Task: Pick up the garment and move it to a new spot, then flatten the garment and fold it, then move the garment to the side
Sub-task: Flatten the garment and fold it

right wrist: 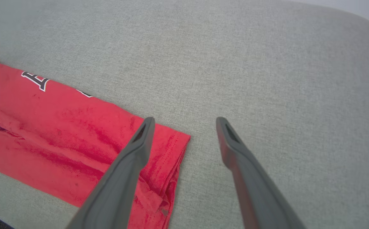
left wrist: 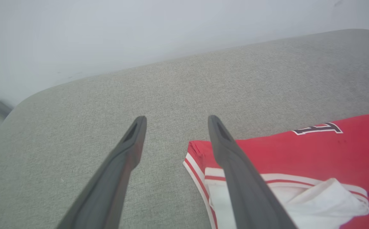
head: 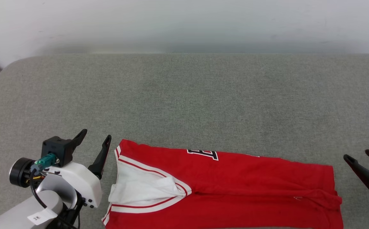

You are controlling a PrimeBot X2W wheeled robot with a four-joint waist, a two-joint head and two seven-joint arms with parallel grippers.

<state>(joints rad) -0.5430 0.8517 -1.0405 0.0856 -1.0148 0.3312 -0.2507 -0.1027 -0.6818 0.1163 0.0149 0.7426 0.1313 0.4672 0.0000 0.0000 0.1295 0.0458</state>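
Lying folded on one grey cushion (head: 184,95), one garment (head: 235,190) — left gripper (head: 96,133) and right gripper (head: 356,154) both spread, empty.

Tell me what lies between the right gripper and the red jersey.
Only bare grey cushion; the head view shows a strip of it separating the right gripper from the red jersey.

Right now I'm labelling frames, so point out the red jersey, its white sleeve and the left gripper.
red jersey (head: 251,178): head view, on the red body cloth.
white sleeve (head: 138,188): head view, on the sleeve's crumpled middle.
left gripper (head: 96,134): head view, midway between its open fingers' tips.
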